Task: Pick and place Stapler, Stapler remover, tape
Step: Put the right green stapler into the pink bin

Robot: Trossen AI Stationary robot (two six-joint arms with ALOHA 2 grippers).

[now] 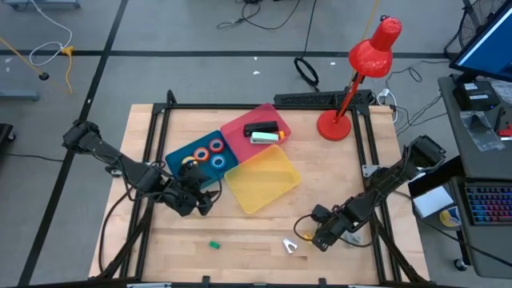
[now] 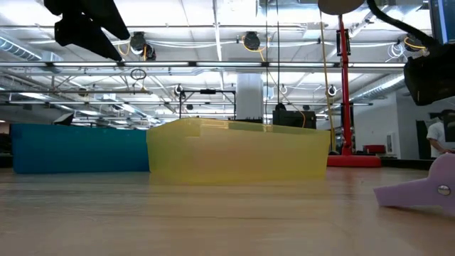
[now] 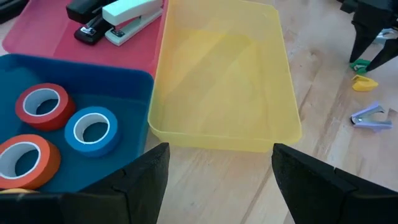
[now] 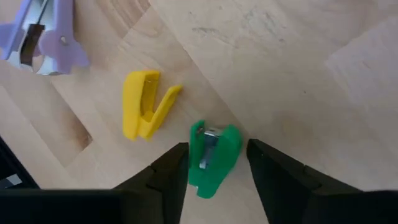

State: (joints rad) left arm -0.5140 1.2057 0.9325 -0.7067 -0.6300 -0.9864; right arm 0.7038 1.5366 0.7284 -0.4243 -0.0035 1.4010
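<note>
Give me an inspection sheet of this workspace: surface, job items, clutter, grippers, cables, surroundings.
Surface: wooden table.
Job's things: tape rolls in blue tray; two staplers in pink tray; yellow tray empty; green staple remover, yellow staple remover and lilac staple remover loose on the wood.
Clutter: small green piece, unidentifiable.
Grippers: left gripper open, by the trays' near edge; right gripper open, astride the green staple remover.
Cables: floor cables beyond the table.
Surroundings: red lamp at table corner; keyboard on side desk.

You have three trays [image 1: 276, 188] mid-table: tape rolls [image 1: 210, 152] in one, staplers [image 1: 264, 132] in another, removers [image 1: 293, 246] lying near the front edge.
</note>
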